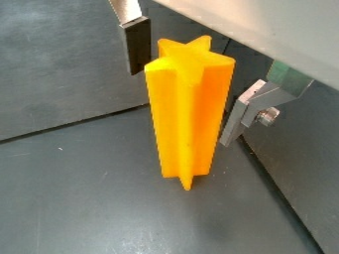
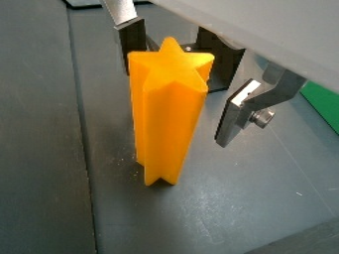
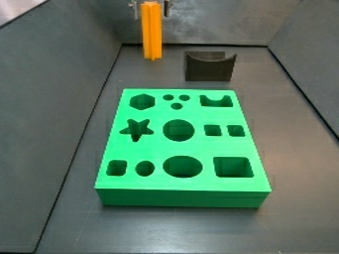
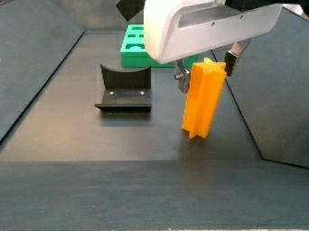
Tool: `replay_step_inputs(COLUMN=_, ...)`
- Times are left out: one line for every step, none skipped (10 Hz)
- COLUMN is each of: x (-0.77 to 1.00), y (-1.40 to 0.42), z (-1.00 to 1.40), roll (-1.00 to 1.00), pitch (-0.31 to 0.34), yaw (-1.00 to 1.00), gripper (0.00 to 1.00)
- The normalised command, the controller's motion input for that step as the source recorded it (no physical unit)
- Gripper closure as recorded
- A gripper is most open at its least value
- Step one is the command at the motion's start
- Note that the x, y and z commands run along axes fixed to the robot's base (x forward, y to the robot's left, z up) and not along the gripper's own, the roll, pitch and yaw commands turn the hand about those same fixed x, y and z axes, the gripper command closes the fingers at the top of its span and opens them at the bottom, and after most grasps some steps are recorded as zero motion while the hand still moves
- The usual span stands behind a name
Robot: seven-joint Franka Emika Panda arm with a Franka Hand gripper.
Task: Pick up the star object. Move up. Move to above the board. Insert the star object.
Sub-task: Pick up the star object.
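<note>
my hand (image 1: 185, 84) is spread open, fingers either side of the star object (image 1: 189, 109), which stands upright on the floor

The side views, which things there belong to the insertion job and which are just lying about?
Part of the job:
- star object, upright on the floor
- board, with the star hole
- gripper, jaws either side of the star object's top, not visibly clamped

Just there:
- fixture, beside the star object

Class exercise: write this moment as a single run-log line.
phase: pick | gripper: open, fingers either side of star object | star object: upright on floor | board: star hole empty
</note>
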Motion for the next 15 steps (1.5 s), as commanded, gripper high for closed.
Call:
replay_step_inputs(x=0.08, y=-0.03, z=-0.13, roll=0.0, pitch=0.0, yaw=0.13, gripper=0.0)
replay_step_inputs(x=0.08, y=0.0, z=-0.15, roll=0.0, pitch=0.0, yaw=0.16, gripper=0.0)
replay_step_inputs(x=0.07, y=-0.08, z=-0.14, roll=0.01, pitch=0.0, yaw=0.14, gripper=0.0)
replay_step_inputs(x=0.04, y=-0.05, z=-0.17, roll=0.0, pitch=0.0, yaw=0.12, gripper=0.0)
replay_step_inputs(x=0.02, y=-0.07, z=-0.16, roll=0.0, pitch=-0.006, yaw=0.11, gripper=0.0)
replay_step_inputs(x=0.0, y=-0.01, z=-0.09, roll=0.0, pitch=0.0, yaw=0.06, gripper=0.0)
replay_step_inputs(x=0.0, y=0.0, z=0.0, roll=0.0, pitch=0.0, yaw=0.0, gripper=1.0)
replay_step_inputs(x=0.0, y=0.0, z=0.0, roll=0.0, pitch=0.0, yaw=0.0, gripper=1.0)
replay_step_inputs(x=0.0, y=0.0, z=0.0, roll=0.0, pitch=0.0, yaw=0.0, gripper=1.0)
replay_step_inputs(x=0.0, y=0.0, z=0.0, roll=0.0, pitch=0.0, yaw=0.0, gripper=1.0)
replay_step_inputs(x=0.0, y=0.0, z=0.0, roll=0.0, pitch=0.0, yaw=0.0, gripper=1.0)
replay_step_inputs(x=0.0, y=0.0, z=0.0, roll=0.0, pitch=0.0, yaw=0.0, gripper=1.0)
replay_step_inputs(x=0.0, y=0.0, z=0.0, roll=0.0, pitch=0.0, yaw=0.0, gripper=1.0)
replay_step_inputs(x=0.0, y=0.0, z=0.0, roll=0.0, pitch=0.0, yaw=0.0, gripper=1.0)
replay_step_inputs(x=0.0, y=0.0, z=0.0, roll=0.0, pitch=0.0, yaw=0.0, gripper=1.0)
